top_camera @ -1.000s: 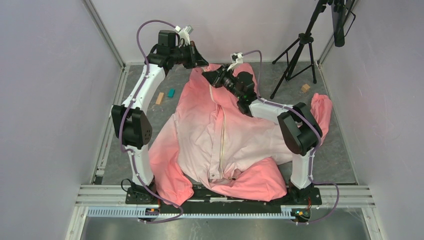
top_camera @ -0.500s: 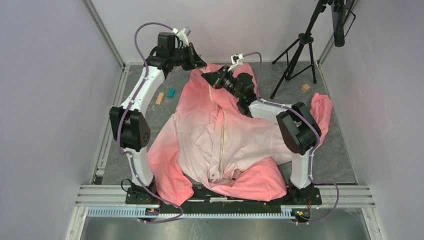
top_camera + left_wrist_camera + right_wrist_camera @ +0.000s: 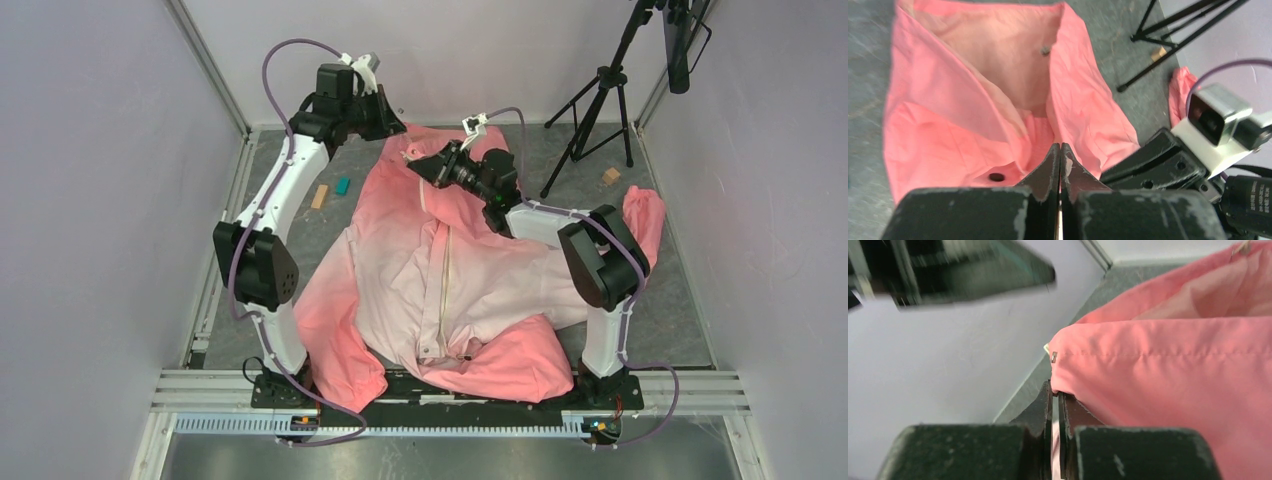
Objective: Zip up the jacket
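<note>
Working on jacket (image 3: 440, 270), spread front-up on table (image 3: 670, 290) between the arms, collar at far end. Hovering above collar with empty left gripper (image 3: 1060, 150) (fully closed); clamping the pink edge by the collar top with right gripper (image 3: 1054, 392) (slider itself not visible). Looks like last stretch of zipper strip (image 3: 443, 290). Keep left side taut, pull right straight along the strip line, no sideways drag. Watch for fabric bunching into the teeth.
</note>
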You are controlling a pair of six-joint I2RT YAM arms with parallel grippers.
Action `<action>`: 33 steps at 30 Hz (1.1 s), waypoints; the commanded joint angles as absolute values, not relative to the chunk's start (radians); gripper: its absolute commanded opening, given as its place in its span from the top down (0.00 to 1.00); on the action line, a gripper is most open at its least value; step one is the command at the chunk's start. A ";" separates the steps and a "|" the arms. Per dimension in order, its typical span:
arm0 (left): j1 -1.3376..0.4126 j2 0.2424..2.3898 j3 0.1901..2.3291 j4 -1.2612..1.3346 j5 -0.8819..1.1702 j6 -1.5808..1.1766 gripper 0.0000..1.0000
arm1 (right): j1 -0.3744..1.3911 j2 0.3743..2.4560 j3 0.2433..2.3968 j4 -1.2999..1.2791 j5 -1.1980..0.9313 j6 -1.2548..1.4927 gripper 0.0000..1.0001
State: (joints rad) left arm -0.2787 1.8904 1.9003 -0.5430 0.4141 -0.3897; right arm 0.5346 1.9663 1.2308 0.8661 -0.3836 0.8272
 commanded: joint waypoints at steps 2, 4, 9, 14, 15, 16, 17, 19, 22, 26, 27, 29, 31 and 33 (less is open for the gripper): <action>-0.258 1.807 1.940 -0.448 0.299 -0.284 0.98 | 0.507 1.895 1.147 0.820 -0.492 0.765 0.99; -0.259 1.796 1.924 -0.448 0.303 -0.276 0.98 | 0.503 1.885 1.151 0.799 -0.498 0.713 1.00; -0.245 1.796 1.896 -0.456 0.463 -0.312 0.91 | 0.502 1.911 1.184 0.905 -0.578 0.755 0.99; -0.235 1.822 1.848 -0.433 0.697 -0.355 0.47 | 0.499 1.908 1.206 0.874 -0.574 0.724 0.99; -0.238 1.824 1.839 -0.432 0.698 -0.347 0.45 | 0.499 1.908 1.210 0.870 -0.575 0.724 0.99; -0.241 1.825 1.833 -0.433 0.696 -0.336 0.43 | 0.498 1.908 1.212 0.870 -0.575 0.724 0.99; -0.241 1.825 1.825 -0.432 0.681 -0.333 0.41 | 0.499 1.908 1.212 0.870 -0.571 0.723 0.99; -0.237 1.821 1.810 -0.434 0.639 -0.343 0.38 | 0.495 1.911 1.214 0.868 -0.567 0.722 0.99; -0.224 1.799 1.767 -0.387 0.628 -0.405 0.29 | 0.480 1.913 1.203 0.864 -0.576 0.721 0.99; -0.199 1.752 1.622 -0.162 0.746 -0.573 0.18 | 0.452 1.911 1.139 1.005 -0.638 0.763 0.99; -0.199 1.748 1.597 -0.128 0.758 -0.595 0.17 | 0.448 1.909 1.127 1.033 -0.654 0.779 0.99; -0.201 1.744 1.530 -0.064 0.759 -0.658 0.14 | 0.447 1.901 1.111 1.062 -0.673 0.780 1.00; -0.202 1.743 1.467 0.025 0.759 -0.731 0.12 | 0.446 1.888 1.088 1.084 -0.667 0.780 0.99; -0.212 1.749 1.414 0.150 0.773 -0.811 0.11 | 0.446 1.880 1.077 1.084 -0.667 0.777 0.99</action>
State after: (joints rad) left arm -0.1986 1.7966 1.4944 -0.1345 0.7120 -0.6018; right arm 0.4423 1.9362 1.0992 0.9771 -0.6300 0.7700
